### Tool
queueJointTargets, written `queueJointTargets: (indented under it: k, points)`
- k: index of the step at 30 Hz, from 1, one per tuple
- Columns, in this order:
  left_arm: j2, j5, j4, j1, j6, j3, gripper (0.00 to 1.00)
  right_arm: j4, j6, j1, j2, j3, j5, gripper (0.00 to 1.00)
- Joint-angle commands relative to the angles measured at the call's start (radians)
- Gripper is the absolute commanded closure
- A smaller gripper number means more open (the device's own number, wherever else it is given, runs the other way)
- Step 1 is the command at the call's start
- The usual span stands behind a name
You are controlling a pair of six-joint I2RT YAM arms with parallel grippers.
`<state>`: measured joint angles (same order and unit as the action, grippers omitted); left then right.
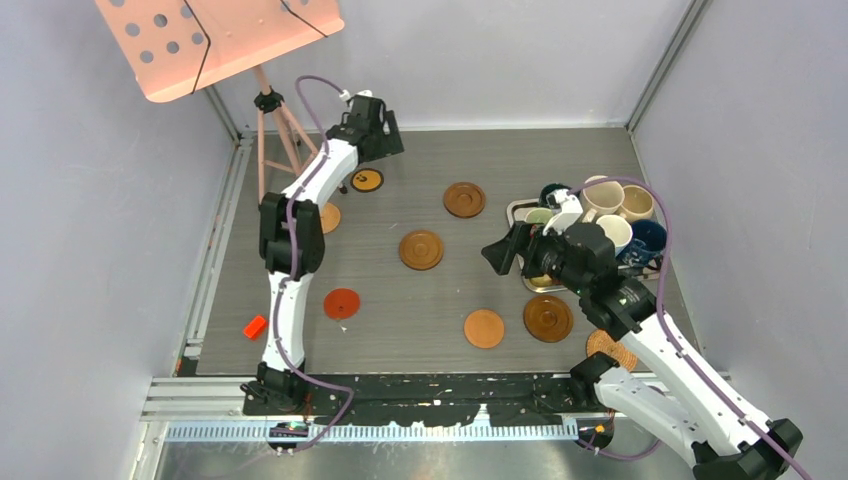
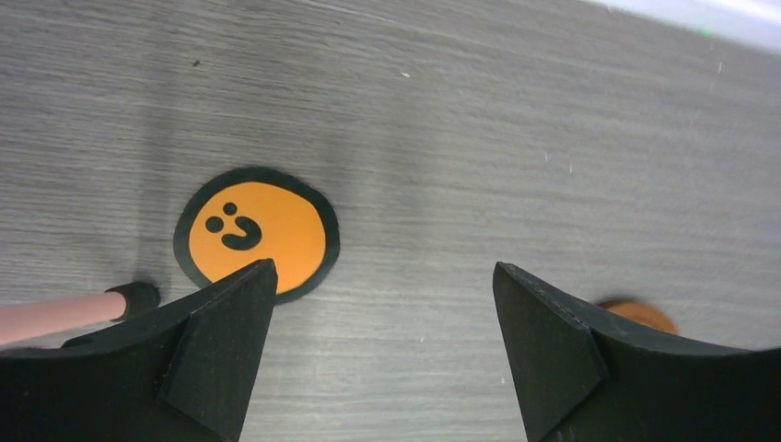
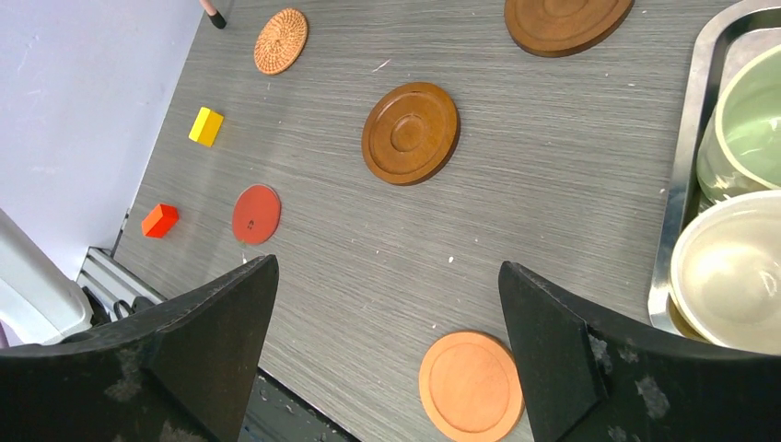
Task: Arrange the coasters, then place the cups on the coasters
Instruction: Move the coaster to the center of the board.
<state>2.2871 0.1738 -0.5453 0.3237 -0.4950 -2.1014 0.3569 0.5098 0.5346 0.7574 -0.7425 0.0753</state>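
My left gripper point(image 1: 372, 150) hangs open at the far left, just beyond the black-and-orange smiley coaster point(image 1: 367, 180). In the left wrist view that coaster point(image 2: 258, 232) lies flat, its edge under my left fingertip point(image 2: 247, 295), and the gap between the jaws of the gripper point(image 2: 385, 276) is bare table. My right gripper point(image 1: 505, 255) is open above the table, left of the cups point(image 1: 605, 210) in their metal tray point(image 1: 520, 208). Its wrist view shows the gripper point(image 3: 387, 276) empty and an orange-tan coaster point(image 3: 471, 384) beside the right finger. A pale green cup point(image 3: 751, 120) and a cream cup point(image 3: 732, 272) sit in the tray point(image 3: 686, 184).
Other coasters lie spread out: two dark brown point(image 1: 464, 199) point(image 1: 548, 317), a brown one point(image 1: 421, 249), red point(image 1: 341, 303), orange-tan point(image 1: 484, 328), wicker point(image 1: 611, 348) and a tan one point(image 1: 328, 216) half under the left arm. An orange block point(image 1: 255, 326), a yellow block point(image 3: 206, 126) and a pink stand point(image 1: 270, 110) stand at the left.
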Motion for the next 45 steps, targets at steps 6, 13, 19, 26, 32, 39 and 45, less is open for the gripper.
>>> queueJointTargets:
  k: [6, 13, 19, 26, 32, 39, 45]
  points:
    - [0.054, -0.115, 0.136, -0.103, -0.225, 0.037, 0.12, 0.055, -0.017, 0.003, -0.029, -0.100, -0.001, 0.03]
    - [0.072, -0.233, 0.177, -0.123, -0.383, 0.096, 0.15, 0.061, 0.002, 0.002, -0.048, -0.107, 0.000, 0.03]
    - [0.067, -0.262, 0.181, -0.120, -0.458, 0.151, 0.17, 0.064, 0.008, 0.002, -0.068, -0.101, -0.006, 0.03]
    - [0.069, -0.289, 0.154, -0.099, -0.486, 0.172, 0.18, 0.089, 0.003, 0.002, -0.099, -0.100, -0.015, 0.03]
    - [0.078, -0.320, 0.141, -0.039, -0.517, 0.166, 0.18, 0.107, 0.004, 0.002, -0.135, -0.091, -0.026, 0.03]
    - [0.047, -0.315, 0.146, 0.022, -0.501, 0.169, 0.20, 0.126, 0.003, 0.002, -0.171, -0.085, -0.035, 0.03]
    - [0.004, -0.259, 0.278, -0.019, -0.520, 0.188, 0.25, 0.124, 0.006, 0.002, -0.186, -0.072, -0.033, 0.03]
